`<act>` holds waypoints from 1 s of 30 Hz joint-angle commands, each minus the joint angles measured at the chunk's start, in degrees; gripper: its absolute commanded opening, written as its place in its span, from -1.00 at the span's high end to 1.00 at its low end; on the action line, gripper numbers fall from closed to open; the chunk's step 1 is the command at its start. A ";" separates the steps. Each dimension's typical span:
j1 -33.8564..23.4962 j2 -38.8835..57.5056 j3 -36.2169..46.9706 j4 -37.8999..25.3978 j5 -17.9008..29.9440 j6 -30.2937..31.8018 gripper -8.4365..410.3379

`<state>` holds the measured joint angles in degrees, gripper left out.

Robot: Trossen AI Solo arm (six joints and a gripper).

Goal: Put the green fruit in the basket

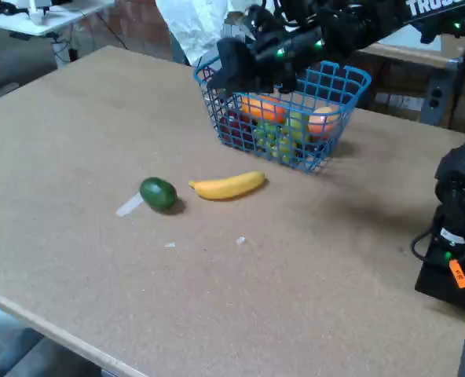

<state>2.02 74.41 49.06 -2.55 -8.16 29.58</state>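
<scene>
Nearest the camera spreads the table (240,314), brown and bare along its front edge. Over its far side the arm (350,31) reaches left above the basket (338,78), which holds orange and green fruit. Whether the gripper (228,67) is open or closed cannot be told. Nearer lies the banana (228,186), and just left of it, apart, the green fruit (158,193) on the table, outside the basket.

In the fixed view, the black arm, blurred, crosses the upper right of the frame and hides the back rim of the blue wire-mesh basket (336,85); its gripper (226,71) fingers cannot be made out. The worktop (311,290) is cut off at the bottom edge.
</scene>
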 commanded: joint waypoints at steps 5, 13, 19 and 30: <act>2.64 0.02 -0.09 2.34 -0.42 9.97 -0.10; 2.97 0.02 -0.09 2.27 -0.39 10.71 -0.39; 2.97 0.02 -0.09 2.14 -0.31 6.32 -0.68; 3.34 11.37 17.97 -21.00 -0.48 -4.52 -0.73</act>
<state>5.02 80.60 59.24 -15.00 -8.36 28.49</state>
